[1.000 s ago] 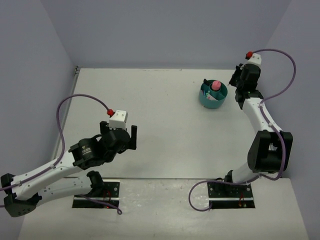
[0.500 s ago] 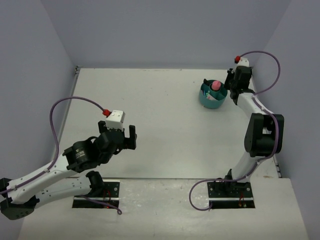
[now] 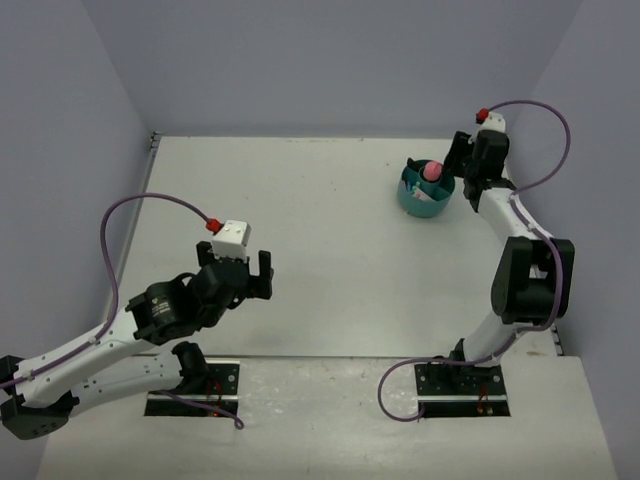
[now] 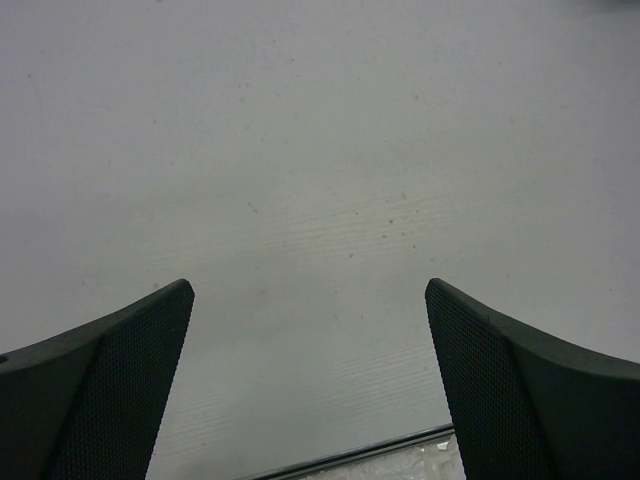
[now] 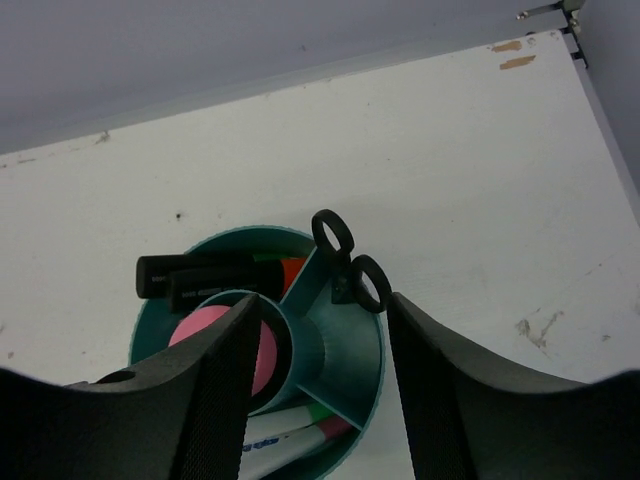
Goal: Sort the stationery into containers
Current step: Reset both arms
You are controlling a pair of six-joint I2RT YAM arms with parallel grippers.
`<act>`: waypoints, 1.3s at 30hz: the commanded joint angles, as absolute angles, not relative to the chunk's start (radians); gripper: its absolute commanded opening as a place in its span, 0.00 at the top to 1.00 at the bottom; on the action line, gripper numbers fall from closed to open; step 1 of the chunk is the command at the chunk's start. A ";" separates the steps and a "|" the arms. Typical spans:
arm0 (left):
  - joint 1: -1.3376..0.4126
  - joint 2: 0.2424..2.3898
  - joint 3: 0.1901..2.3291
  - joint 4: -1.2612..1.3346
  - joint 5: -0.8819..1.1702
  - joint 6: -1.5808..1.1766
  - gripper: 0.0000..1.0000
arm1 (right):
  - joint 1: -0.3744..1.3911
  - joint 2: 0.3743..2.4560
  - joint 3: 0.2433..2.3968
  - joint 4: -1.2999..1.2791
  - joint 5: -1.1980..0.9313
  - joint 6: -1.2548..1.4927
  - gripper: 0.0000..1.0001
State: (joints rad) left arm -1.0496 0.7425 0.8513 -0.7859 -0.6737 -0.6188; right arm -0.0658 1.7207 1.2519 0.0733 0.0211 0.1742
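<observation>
Right, the teal organiser sits at the far right of the surface, with scissors, pink-capped glue stick, highlighters and pens inside. The right gripper hovers above, fingers parted, holding nothing. The left gripper gapes wide, well apart. Everything looks light, stiff, slick plastic; I'd take the scissors by their loops. No legible writing.

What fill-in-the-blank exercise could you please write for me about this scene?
The glue stick in the middle cup of the organizer has a ___ cap.
The scissors stand in an outer compartment, black handles pointing ___.
The left claw, open above the table, holds ___.
Missing words: pink; up; nothing.
</observation>
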 commanded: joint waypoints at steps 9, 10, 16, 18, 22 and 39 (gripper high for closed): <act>-0.990 0.769 0.918 -0.983 -0.930 -0.857 0.00 | 0.003 1.167 1.238 -0.205 0.061 0.378 0.01; -0.989 0.770 0.921 -0.990 -0.936 -0.864 0.00 | 0.023 1.128 1.238 -0.257 0.060 0.374 0.01; -0.966 0.817 0.931 -0.986 -0.943 -0.881 0.00 | 0.146 0.870 1.152 -0.478 0.020 0.347 0.01; -0.950 0.843 0.935 -0.980 -0.920 -0.882 0.00 | 0.147 0.760 1.105 -0.502 0.003 0.354 0.01; -0.931 0.897 0.941 -0.923 -0.863 -0.887 0.00 | 0.147 0.612 1.060 -0.606 -0.059 0.361 0.01; -0.908 0.694 0.905 -0.798 -0.926 -0.769 0.00 | 0.147 0.294 1.000 -0.772 0.090 0.252 0.01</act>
